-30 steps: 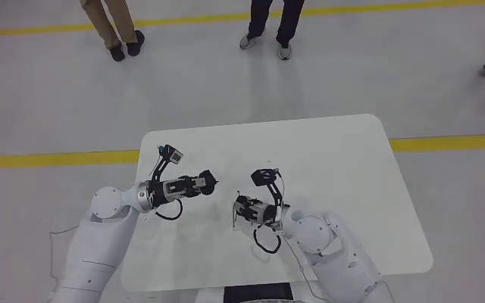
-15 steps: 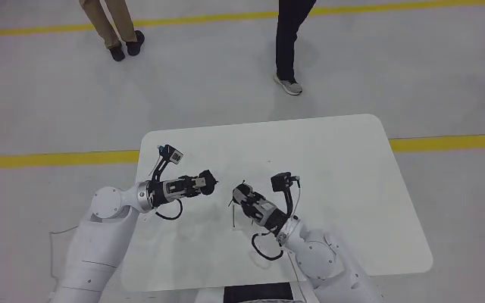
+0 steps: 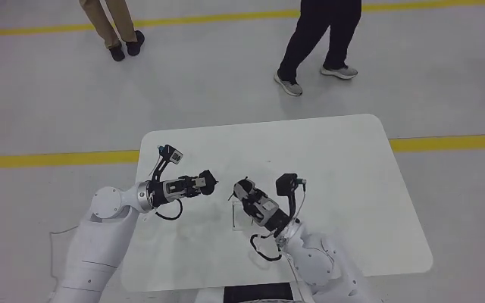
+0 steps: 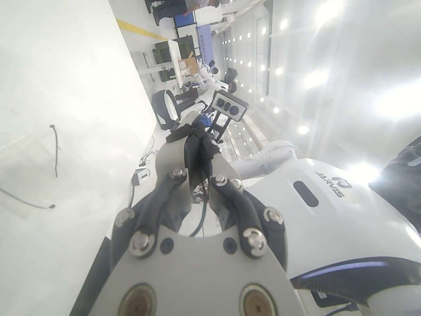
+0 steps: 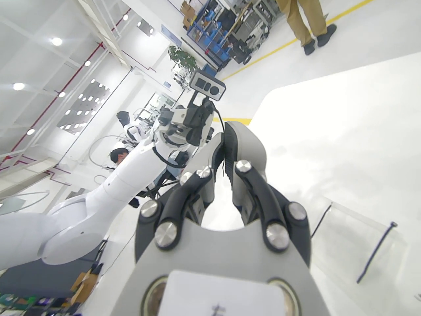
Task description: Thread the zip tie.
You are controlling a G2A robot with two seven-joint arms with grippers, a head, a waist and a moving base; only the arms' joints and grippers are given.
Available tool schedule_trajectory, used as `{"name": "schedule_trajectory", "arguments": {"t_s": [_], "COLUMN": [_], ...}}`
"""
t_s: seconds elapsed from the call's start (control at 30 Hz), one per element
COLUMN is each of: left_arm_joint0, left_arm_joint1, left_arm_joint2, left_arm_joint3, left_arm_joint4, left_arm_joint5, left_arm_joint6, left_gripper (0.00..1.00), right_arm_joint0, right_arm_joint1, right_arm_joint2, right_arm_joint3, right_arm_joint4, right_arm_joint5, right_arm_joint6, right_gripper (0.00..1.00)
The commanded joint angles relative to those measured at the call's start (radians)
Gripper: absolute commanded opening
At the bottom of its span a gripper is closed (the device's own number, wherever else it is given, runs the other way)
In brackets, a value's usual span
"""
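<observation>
The right gripper (image 3: pixel 241 189) is hovering over the desk (image 3: pixel 341 151), fingers pressed together on nothing visible. The left gripper (image 3: pixel 208 180) is facing it, likewise closed. Nearby, black zip ties (image 5: pixel 375 253) are lying in a clear tray (image 5: pixel 348 228); they look light, springy and slippery, probably best pinched near the head.

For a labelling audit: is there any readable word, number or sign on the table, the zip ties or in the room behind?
Table: no print.
Zip ties: no print.
Blue banner in the room behind: it has characters, too blurred to read.
Blue wall sign: too small to read.
</observation>
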Motion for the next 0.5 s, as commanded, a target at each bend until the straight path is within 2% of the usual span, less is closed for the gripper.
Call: {"name": "schedule_trajectory", "arguments": {"t_s": [0.0, 0.13, 0.4, 0.47], "left_arm_joint0": [0.000, 0.000, 0.000, 0.006], "left_arm_joint1": [0.000, 0.000, 0.000, -0.001], "left_arm_joint2": [0.000, 0.000, 0.000, 0.011], "left_arm_joint3": [0.000, 0.000, 0.000, -0.003], "left_arm_joint4": [0.000, 0.000, 0.000, 0.021], "left_arm_joint5": [0.000, 0.000, 0.000, 0.008], "left_arm_joint6": [0.000, 0.000, 0.000, 0.039], "left_gripper": [0.00, 0.00, 0.00, 0.00], "right_arm_joint0": [-0.012, -0.021, -0.018, -0.011], "right_arm_joint1": [0.001, 0.003, 0.003, 0.004], "right_arm_joint2": [-0.010, -0.029, -0.028, -0.032], "right_arm_joint3": [-0.008, -0.010, -0.010, -0.009], "right_arm_joint4": [-0.055, -0.184, -0.189, -0.235], "right_arm_joint5": [0.005, 0.009, 0.014, 0.035], "right_arm_joint6": [-0.064, -0.180, -0.182, -0.200], "right_gripper": [0.00, 0.00, 0.00, 0.00]}}
